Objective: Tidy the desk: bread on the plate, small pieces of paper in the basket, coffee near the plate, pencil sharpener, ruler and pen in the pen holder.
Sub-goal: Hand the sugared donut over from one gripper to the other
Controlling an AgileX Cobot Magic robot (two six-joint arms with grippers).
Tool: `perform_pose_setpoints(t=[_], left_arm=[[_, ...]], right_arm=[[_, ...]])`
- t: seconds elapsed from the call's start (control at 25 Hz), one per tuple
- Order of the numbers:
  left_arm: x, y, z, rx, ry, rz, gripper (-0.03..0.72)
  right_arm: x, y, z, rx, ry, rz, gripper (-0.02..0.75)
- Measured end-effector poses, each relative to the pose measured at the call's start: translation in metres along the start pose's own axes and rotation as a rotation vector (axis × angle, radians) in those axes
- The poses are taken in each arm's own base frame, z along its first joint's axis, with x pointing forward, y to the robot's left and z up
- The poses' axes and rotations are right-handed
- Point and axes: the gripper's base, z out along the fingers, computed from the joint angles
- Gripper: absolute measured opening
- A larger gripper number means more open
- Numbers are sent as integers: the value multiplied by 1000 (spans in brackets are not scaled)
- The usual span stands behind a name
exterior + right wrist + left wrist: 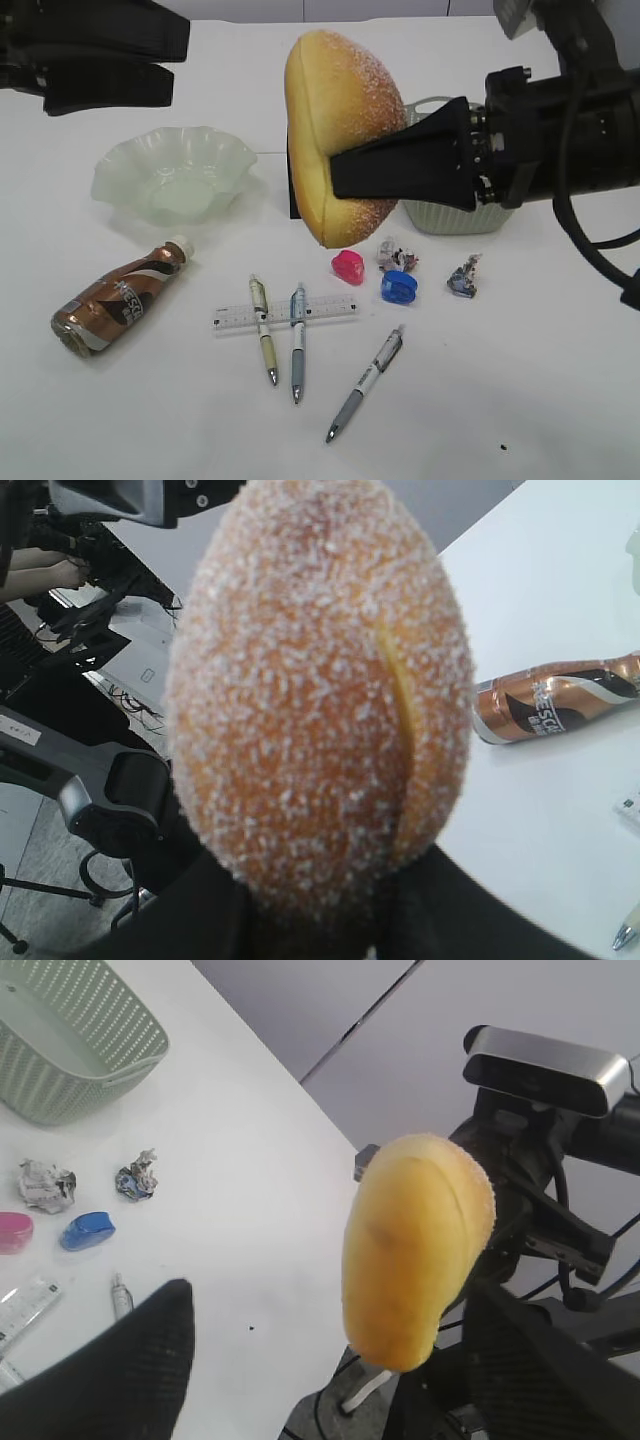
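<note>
Exterior view shows my right arm's fingers clamped on the bread, its long axis standing upright, lifted clear of the counter. From the bread, the plate lies at about nine o'clock, well apart, so I judge a handover to my left gripper comes next. My left arm's fingers stand apart, empty.

A white table spans the scene — above it, a webcam on my right arm.
</note>
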Motion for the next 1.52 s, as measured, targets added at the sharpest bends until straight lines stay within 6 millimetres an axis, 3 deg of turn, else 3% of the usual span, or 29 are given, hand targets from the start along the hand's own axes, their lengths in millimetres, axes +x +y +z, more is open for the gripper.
perform_pose_setpoints(t=[0.24, 0.64, 1.28, 1.52], left_arm=[[-6, 24, 23, 116, -55, -109, 624], [-11, 13, 71, 237, -3, -69, 658], [-5, 1, 83, 272, 33, -34, 655], [-1, 12, 94, 275, 50, -73, 647]], right_arm=[[0, 0, 0, 0, 0, 2, 224], [0, 0, 0, 2, 0, 6, 224], [0, 0, 0, 2, 0, 11, 223], [0, 0, 0, 2, 0, 11, 223]])
